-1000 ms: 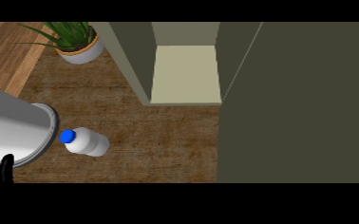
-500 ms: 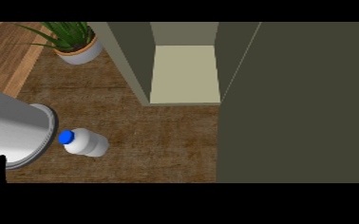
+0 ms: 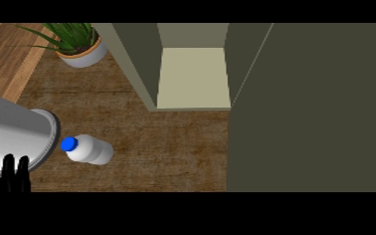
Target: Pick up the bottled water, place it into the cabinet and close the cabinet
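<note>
Left hand (image 3: 15, 174) low at the view's left edge, black fingers straight and pointing up, released and holding nothing, with a grey metal bin standing just above it; right hand nowhere in view. Just beside that bin, bottled water (image 3: 89, 149) lying on the wooden counter (image 3: 169, 144), blue cap toward the bin, not yet grasped: judged the reach-and-pick step, calling next for fingers closed round the bottle. Farther off, cabinet (image 3: 192, 74) standing open, pale shelf bare, door (image 3: 301, 104) swung out at right; potted plant (image 3: 77, 45) at the far left.
</note>
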{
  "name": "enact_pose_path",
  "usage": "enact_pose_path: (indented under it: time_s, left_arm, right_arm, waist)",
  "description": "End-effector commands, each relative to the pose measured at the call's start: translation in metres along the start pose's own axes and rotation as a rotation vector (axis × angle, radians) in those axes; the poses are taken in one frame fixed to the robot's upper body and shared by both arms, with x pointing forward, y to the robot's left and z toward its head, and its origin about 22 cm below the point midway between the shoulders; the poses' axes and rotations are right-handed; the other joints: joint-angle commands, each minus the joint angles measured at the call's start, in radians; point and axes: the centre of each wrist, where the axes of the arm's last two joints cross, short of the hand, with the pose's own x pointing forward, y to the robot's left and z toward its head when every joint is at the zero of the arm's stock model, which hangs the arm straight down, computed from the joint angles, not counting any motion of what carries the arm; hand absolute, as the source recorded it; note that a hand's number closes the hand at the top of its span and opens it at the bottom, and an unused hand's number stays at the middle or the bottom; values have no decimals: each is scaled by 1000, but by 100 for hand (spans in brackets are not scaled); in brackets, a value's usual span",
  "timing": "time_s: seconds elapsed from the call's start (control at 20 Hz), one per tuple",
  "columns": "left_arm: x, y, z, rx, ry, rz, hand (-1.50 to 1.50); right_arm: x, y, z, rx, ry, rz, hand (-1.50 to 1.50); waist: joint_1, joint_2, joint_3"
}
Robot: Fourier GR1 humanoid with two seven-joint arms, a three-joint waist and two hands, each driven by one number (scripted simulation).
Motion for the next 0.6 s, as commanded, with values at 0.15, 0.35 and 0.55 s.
enact_pose_path:
  time_s: [0.15,0.35,0.55]
  left_arm:
    - [-46,26,-19,31,52,-27,-150]
    - [-78,32,-27,13,83,-36,-150]
    - [-98,21,-36,10,95,-13,-150]
  right_arm:
    - [36,12,6,15,-70,-11,-150]
    - [41,7,18,35,-68,-8,-150]
    - [55,12,16,31,-73,-20,-150]
  waist:
    - [0,2,0]
    - [-14,0,0]
    - [-5,5,0]
